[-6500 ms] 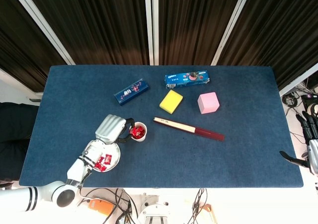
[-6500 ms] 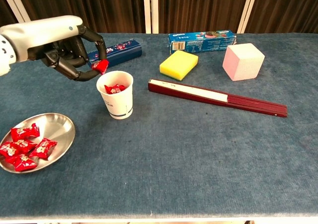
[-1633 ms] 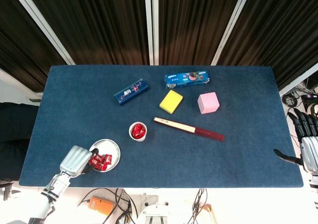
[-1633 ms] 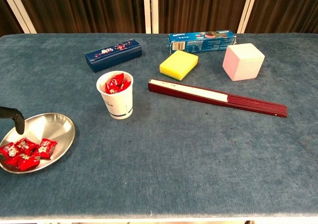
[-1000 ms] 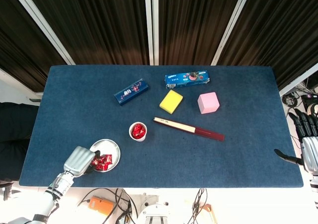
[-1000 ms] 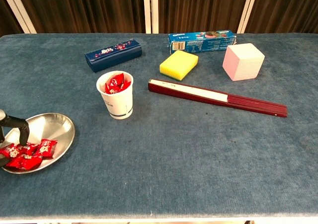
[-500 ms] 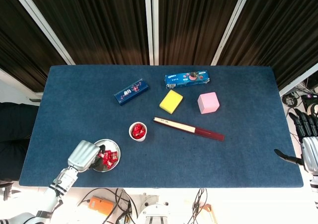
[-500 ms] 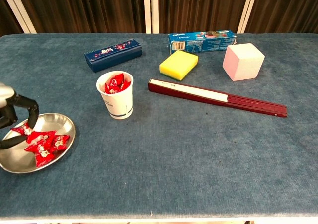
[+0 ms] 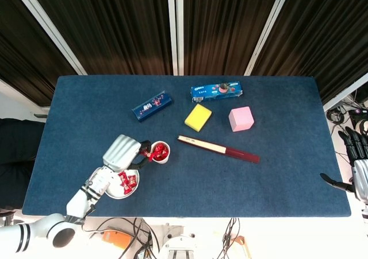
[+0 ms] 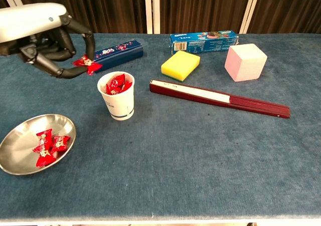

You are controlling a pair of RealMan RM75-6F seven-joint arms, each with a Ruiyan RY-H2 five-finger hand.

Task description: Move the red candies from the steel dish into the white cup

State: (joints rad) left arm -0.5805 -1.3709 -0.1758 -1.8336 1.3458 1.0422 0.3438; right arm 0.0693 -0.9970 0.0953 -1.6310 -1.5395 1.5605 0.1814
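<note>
Red candy (image 10: 86,64) is pinched in the left hand (image 10: 47,45), now raised from the steel dish (image 10: 20,158) to just left of the white cup (image 10: 118,96); blue box (image 10: 118,51) behind. Right hand (image 9: 357,170) open off the bench's right edge.

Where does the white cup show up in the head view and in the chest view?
Head view: white cup sits lower left of centre, just right of the left robot hand.
Chest view: white cup stands left of centre, candies inside.
Shared landmark: the closed red fan lying to its right.
</note>
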